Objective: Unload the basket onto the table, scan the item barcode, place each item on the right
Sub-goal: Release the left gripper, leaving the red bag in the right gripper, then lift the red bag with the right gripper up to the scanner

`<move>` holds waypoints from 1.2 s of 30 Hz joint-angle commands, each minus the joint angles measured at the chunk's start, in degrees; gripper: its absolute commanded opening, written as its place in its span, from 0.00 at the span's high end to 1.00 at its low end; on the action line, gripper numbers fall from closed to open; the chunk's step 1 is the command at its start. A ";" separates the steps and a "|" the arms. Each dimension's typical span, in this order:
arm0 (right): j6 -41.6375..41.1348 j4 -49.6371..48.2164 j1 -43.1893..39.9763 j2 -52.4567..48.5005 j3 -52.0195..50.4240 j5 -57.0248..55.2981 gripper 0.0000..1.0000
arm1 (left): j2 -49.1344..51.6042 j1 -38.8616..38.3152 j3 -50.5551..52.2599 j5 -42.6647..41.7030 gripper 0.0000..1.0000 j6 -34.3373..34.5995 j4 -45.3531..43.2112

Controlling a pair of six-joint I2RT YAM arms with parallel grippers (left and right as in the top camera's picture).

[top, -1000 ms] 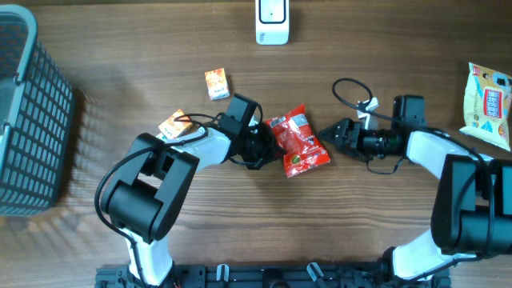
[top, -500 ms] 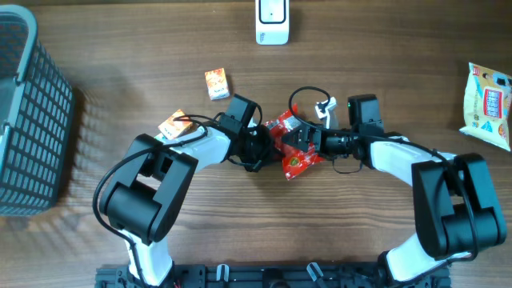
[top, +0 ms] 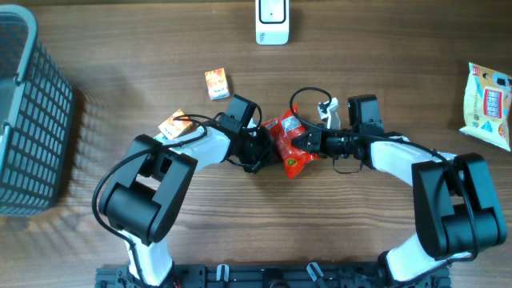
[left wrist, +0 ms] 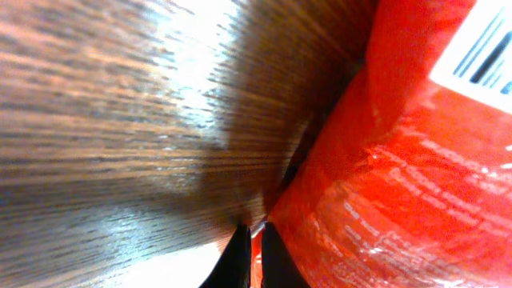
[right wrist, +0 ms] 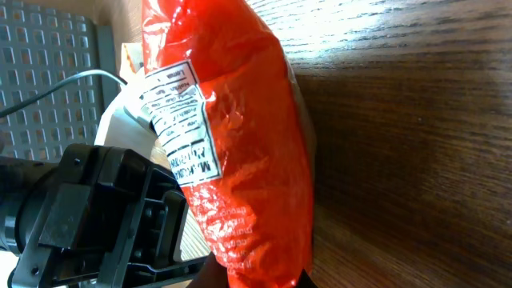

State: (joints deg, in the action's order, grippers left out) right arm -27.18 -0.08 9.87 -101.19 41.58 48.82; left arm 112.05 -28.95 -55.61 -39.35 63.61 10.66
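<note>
The packet point(top: 292, 144) sits mid-table point(top: 384, 240), caught between both my grippers. My left gripper point(top: 260, 150) is pressed together on its left edge, and my right gripper point(top: 310, 142) pinches its right side, so the film stands bunched on edge rather than lying flat. I judge the two-sided hold is there to pass the packet from my left gripper to my right and turn its code toward the reader. On my left wrist view the barcode point(left wrist: 480, 52) shows as black bars on a white patch at the packet's upper corner. On my right wrist view a white label point(right wrist: 180, 120) of small print runs sideways down the red film, too fine for me to read. Beyond my left arm lie a box point(top: 173, 126) and a second box point(top: 217, 83), both orange. The scanner point(top: 272, 22) stands at the far edge, well apart from the packet. The basket point(top: 24, 120) is far left and a bag point(top: 488, 96) far right, its printing illegible.
</note>
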 commanded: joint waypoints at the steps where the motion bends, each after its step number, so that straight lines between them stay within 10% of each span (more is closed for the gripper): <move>1: 0.22 0.11 0.44 -0.70 -0.04 0.70 0.96 | 1.81 0.02 1.60 0.83 0.96 -4.83 0.96; 16: 19.12 -2.14 -1.40 1.07 2.80 9.97 0.96 | -18.05 5.99 1.60 17.90 0.81 -13.99 15.13; 21: 21.24 -9.79 -1.38 1.09 2.80 22.14 0.96 | -27.74 7.30 1.60 32.24 0.34 -14.01 20.52; 22: 20.06 -12.22 -1.38 1.09 2.80 23.43 0.96 | -29.68 7.65 1.60 35.06 0.00 -14.05 21.46; 36: 7.30 -32.83 -1.38 1.86 2.82 16.09 0.96 | -38.47 16.28 1.62 50.82 0.00 -16.92 30.27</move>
State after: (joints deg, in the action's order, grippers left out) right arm -15.40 -32.01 8.62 -101.14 43.53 70.30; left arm 73.49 -14.70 -54.24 7.57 47.79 40.21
